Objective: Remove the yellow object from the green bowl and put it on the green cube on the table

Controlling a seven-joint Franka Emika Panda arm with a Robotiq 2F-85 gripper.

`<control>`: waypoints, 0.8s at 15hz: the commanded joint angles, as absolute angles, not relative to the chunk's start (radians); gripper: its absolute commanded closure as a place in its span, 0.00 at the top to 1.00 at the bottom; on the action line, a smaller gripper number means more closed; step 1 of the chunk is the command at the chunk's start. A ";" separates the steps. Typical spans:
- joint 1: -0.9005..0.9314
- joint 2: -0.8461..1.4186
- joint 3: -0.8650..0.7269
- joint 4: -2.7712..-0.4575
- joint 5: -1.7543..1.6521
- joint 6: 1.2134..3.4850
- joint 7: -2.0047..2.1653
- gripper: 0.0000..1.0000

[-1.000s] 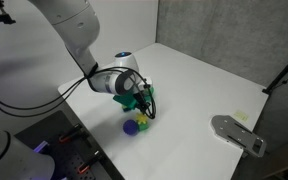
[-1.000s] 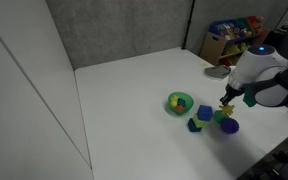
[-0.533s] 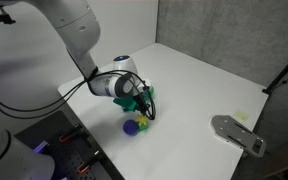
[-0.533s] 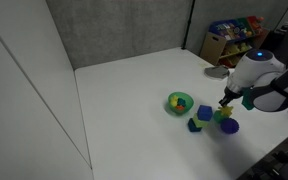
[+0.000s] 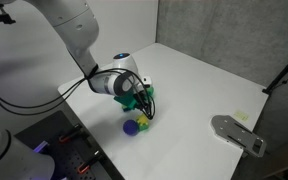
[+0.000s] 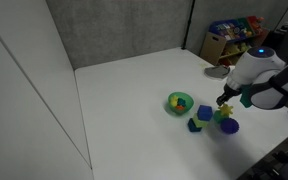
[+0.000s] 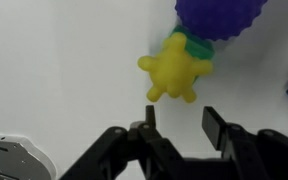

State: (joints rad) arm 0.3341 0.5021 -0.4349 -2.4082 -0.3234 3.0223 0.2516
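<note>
In the wrist view the yellow object [image 7: 174, 70], a knobbly bright yellow piece, rests on the green cube [image 7: 197, 46], of which only an edge shows beneath it. My gripper [image 7: 180, 122] is open and empty, just clear of the yellow object. In an exterior view the green bowl [image 6: 179, 103] stands on the white table [image 6: 134, 85], a short way from my gripper [image 6: 223, 101] and the yellow object [image 6: 225, 114]. In an exterior view my gripper [image 5: 145, 105] hovers over the yellow object [image 5: 142, 120]; the bowl is mostly hidden behind it.
A purple round piece [image 7: 219, 18] touches the green cube and also shows in both exterior views [image 6: 230, 126] [image 5: 131, 127]. Two blue blocks [image 6: 203, 112] [image 6: 194, 125] lie between bowl and cube. A grey metal fixture [image 5: 237, 133] sits at the table's edge.
My gripper has opened further over the yellow object, which stays on the green cube. Nothing else has moved.
</note>
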 commanded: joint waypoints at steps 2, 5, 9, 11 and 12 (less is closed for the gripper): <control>0.324 0.385 -0.429 -2.419 -0.281 2.954 0.230 0.91; 0.320 0.309 -0.419 -2.412 -0.297 2.880 0.250 1.00; 0.286 0.191 -0.370 -2.422 -0.334 2.781 0.285 1.00; 0.249 0.135 -0.322 -2.427 -0.334 2.729 0.290 1.00; 0.225 0.107 -0.291 -2.428 -0.317 2.696 0.285 1.00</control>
State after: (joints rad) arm 0.2917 0.2064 -0.3664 -2.4061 -0.3061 2.7812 0.2587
